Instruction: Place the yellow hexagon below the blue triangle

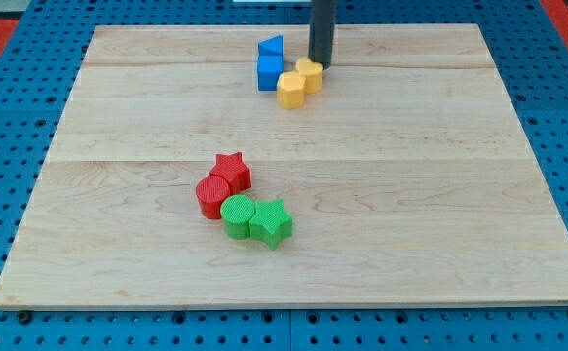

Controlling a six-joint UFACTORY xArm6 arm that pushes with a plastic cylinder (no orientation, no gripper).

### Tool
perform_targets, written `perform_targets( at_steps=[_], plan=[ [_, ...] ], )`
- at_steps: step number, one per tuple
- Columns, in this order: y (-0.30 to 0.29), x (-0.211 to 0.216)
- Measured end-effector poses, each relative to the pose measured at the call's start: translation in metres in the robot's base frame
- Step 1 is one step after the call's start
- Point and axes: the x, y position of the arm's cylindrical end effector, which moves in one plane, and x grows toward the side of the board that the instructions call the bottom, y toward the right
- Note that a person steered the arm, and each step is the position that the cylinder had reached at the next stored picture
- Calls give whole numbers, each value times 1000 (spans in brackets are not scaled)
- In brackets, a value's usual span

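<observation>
A pale wooden board point(293, 175) made of long planks fills most of the camera view, and it lies on a blue pegboard point(11, 127) dotted with holes; at the view's top corners a strip of red point(1, 24) shows beyond the blue (what it belongs to I cannot tell). The dark rod comes down from the view's top edge, where its upper part is cut off, and my tip point(320, 65) rests on the board just behind a yellow block point(310, 74) — touching it or nearly so, the contact line being hidden by the block itself. There is no hand or claw to open or close here, only the bare rod, and it grips nothing. That yellow block is partly covered by the yellow hexagon point(290, 89), which sits in front of it and slightly to the view's left, so the rear block's shape is hard to make out. The yellow hexagon stands flat on its base near the view's top centre, with no clear long axis, and it touches the lower right of a blue cube point(269, 73). The blue triangle point(271, 47) sits directly behind that cube, its slanted top rising toward the view's right. Well apart, toward the view's lower middle, four blocks cluster together: a red star point(232, 171), a red cylinder point(211, 197), a green cylinder point(237, 216) and a green star point(272, 223).
</observation>
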Motion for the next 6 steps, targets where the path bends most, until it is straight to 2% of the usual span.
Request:
perform_targets(
  at_steps=[4,6],
  plan=[
    [-74,42],
    [-72,42]
  ],
)
